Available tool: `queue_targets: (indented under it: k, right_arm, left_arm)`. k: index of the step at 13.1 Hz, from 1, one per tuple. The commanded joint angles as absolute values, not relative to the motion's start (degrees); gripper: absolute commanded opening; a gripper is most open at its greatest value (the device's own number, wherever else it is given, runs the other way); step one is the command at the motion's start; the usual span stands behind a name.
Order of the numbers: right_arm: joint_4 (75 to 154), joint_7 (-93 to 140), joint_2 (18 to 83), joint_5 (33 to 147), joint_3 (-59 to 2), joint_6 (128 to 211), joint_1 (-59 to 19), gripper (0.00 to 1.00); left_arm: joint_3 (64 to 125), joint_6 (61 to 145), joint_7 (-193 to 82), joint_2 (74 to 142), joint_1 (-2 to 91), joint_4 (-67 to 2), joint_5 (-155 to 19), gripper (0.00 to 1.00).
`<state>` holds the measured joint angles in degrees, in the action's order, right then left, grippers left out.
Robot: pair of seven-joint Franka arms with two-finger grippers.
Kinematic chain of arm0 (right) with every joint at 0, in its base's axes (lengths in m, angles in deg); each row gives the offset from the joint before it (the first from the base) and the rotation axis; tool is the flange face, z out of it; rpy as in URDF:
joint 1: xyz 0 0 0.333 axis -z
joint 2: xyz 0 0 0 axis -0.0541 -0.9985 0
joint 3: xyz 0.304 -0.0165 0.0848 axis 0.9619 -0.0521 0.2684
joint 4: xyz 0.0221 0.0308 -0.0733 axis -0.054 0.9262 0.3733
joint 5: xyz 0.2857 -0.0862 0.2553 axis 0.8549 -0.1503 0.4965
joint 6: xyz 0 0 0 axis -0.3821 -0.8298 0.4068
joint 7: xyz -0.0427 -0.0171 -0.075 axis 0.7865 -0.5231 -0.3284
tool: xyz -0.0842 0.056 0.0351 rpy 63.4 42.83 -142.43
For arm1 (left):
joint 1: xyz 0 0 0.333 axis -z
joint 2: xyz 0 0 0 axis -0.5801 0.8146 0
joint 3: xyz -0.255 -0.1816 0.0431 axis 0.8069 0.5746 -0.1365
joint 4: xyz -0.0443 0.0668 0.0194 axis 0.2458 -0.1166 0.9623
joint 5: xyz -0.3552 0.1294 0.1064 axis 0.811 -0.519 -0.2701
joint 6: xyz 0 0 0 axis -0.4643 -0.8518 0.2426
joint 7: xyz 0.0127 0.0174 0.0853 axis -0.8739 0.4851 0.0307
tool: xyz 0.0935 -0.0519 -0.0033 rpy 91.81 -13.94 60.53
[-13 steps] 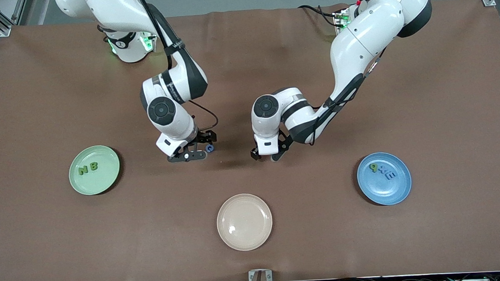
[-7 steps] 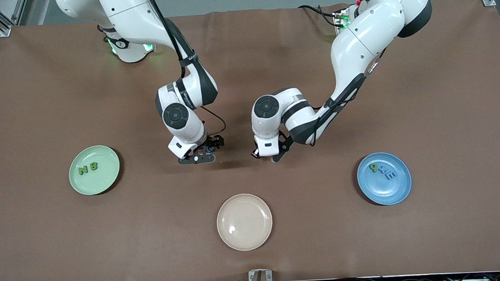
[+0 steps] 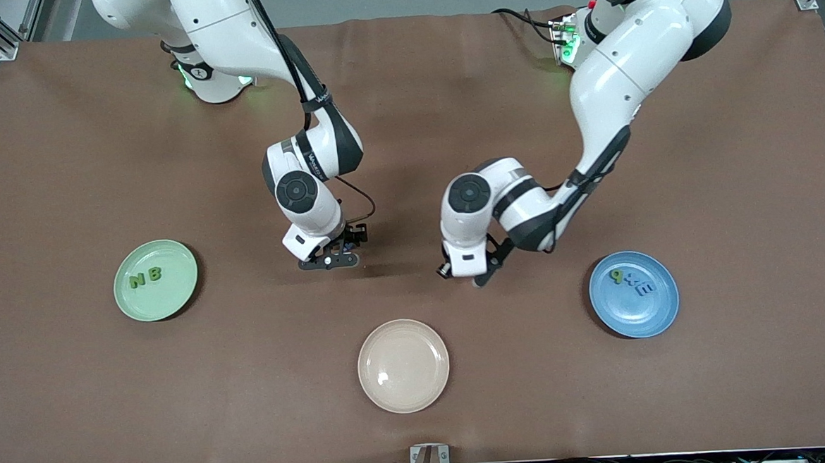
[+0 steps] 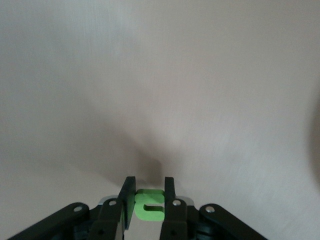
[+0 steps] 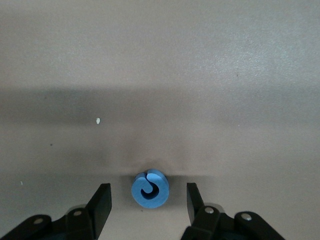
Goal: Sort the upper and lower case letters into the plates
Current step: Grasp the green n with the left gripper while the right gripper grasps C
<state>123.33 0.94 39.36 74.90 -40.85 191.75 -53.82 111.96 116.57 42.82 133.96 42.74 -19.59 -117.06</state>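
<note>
Two grippers low over mid-table, each at a letter.
My left gripper (image 4: 149,200) pinches a green letter (image 4: 149,204); my right gripper (image 5: 147,200) straddles a blue letter (image 5: 149,188), jaws apart. Green plate (image 3: 155,280) and blue plate (image 3: 633,294) sit toward opposite ends.

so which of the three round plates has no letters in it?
The cream-beige round plate, nearest the front camera. The pale mint green plate holds two green letters; the medium blue plate holds three.

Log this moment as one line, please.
left gripper: shut on green letter, off table | right gripper: open around blue letter on table | green plate: N, B | blue plate: three letters
</note>
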Motion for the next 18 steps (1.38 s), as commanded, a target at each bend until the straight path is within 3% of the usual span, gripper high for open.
queue_targets:
  k: [1,7,11,13,15,16,17,18]
  right_arm:
    - [123.65,0.62,38.58,76.44,-41.52,192.24,-54.87,0.66]
    - [123.56,0.70,38.13,76.44,-41.43,192.33,-55.22,0.60]
    - [123.56,0.70,37.79,76.44,-41.43,192.59,-55.22,0.42]
    - [123.56,0.70,37.61,76.44,-41.43,193.11,-55.22,0.30]
    - [123.56,0.62,37.61,76.44,-41.43,193.38,-55.22,0.15]
    - [123.47,0.70,37.69,76.44,-41.43,193.12,-55.22,0.12]
    - [123.47,0.79,37.87,76.44,-41.52,192.68,-54.96,0.11]
    - [123.38,1.57,38.65,76.35,-41.78,191.29,-54.61,0.11]
  left_arm:
    - [113.34,114.68,36.72,129.80,37.41,-20.86,-117.89,0.00]
    - [118.88,106.15,14.23,126.11,18.08,-24.36,-118.15,0.01]
    - [118.88,107.63,10.49,126.27,12.61,-25.96,-118.15,0.02]
    - [118.71,107.82,10.15,126.62,11.38,-25.87,-118.24,0.09]
    - [118.45,107.82,9.79,126.54,10.58,-25.87,-118.24,0.30]
    - [118.45,107.73,9.71,126.36,10.50,-25.79,-118.24,0.56]
    - [118.45,107.55,9.53,126.19,10.23,-25.87,-118.24,1.00]
    - [118.53,107.29,8.66,126.10,10.32,-25.79,-118.24,1.00]
